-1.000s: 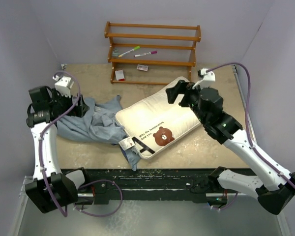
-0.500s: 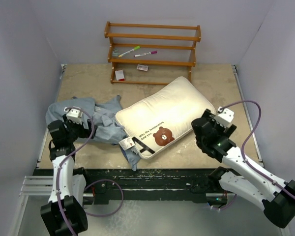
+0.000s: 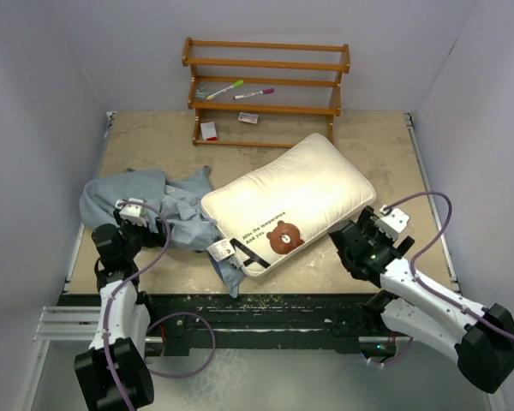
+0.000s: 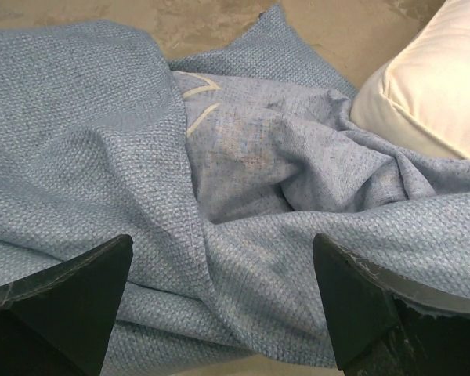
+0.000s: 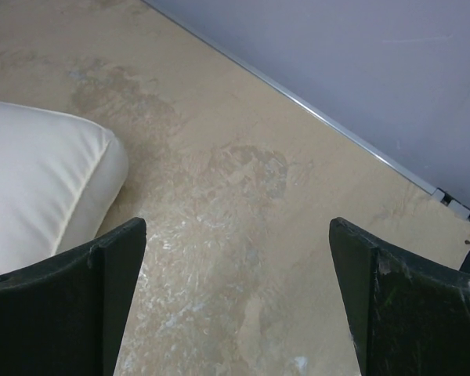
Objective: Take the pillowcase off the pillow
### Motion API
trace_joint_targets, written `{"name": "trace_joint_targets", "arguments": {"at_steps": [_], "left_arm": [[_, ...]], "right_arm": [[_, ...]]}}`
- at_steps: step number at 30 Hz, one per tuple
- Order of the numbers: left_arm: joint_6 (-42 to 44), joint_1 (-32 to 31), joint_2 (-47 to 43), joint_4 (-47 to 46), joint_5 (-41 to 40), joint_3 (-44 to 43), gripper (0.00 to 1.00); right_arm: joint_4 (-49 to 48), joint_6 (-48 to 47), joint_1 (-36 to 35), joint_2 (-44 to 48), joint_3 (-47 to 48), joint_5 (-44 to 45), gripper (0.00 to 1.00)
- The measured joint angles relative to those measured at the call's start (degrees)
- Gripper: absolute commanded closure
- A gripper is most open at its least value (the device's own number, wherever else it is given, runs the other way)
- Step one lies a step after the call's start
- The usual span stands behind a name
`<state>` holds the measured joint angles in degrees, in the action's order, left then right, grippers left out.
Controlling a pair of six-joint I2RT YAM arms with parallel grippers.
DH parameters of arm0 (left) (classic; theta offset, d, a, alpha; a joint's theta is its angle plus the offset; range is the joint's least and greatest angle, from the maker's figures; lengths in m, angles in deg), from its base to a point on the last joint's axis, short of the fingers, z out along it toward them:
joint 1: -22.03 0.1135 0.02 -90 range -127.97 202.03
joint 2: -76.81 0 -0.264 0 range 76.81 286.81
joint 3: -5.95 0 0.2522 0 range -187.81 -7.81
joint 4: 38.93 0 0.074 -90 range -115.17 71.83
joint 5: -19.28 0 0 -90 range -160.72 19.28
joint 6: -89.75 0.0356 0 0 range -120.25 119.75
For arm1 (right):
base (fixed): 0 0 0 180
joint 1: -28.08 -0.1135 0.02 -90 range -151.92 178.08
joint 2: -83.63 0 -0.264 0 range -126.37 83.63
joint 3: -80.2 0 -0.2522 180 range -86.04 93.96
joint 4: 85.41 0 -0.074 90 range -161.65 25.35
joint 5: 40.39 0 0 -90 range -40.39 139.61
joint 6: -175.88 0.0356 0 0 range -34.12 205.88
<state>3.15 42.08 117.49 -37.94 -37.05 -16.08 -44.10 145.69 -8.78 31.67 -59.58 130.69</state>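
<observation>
Beige mottled tabletop (image 3: 154, 141), lilac walls around. Left gripper (image 4: 221, 243): fingers spread wide, holding nothing, low over the pillowcase (image 3: 180, 210), which lies crumpled, grey-blue side out, beneath and ahead of it. Pillow (image 3: 295, 184): bare, cream, ahead-right of that gripper, touching the cloth. Right gripper (image 5: 236, 227): fingers apart, empty, over bare table, pillow corner just ahead-left
</observation>
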Motion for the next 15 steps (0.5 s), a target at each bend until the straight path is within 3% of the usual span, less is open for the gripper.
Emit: {"name": "trace_joint_targets", "arguments": {"at_steps": [3, 7, 10, 15], "left_arm": [[0.0, 0.0, 0.2, -0.9, 0.0, 0.0, 0.01], [0.0, 0.0, 0.5, -1.4, 0.0, 0.0, 0.01], [0.0, 0.0, 2.1, -1.8, 0.1, 0.0, 0.01], [0.0, -0.3, 5.9, -2.2, -0.1, -0.5, 0.01]], "right_arm": [[-7.8, -7.2, 0.0, 5.1, -4.0, -1.4, 0.0], [-29.8, -28.9, 0.0, 19.4, -16.4, -6.8, 0.0], [-40.0, -40.0, 0.1, 26.1, -22.2, -10.6, 0.0], [-50.8, -49.5, 0.7, 21.0, -22.4, -16.9, 0.0]]}}
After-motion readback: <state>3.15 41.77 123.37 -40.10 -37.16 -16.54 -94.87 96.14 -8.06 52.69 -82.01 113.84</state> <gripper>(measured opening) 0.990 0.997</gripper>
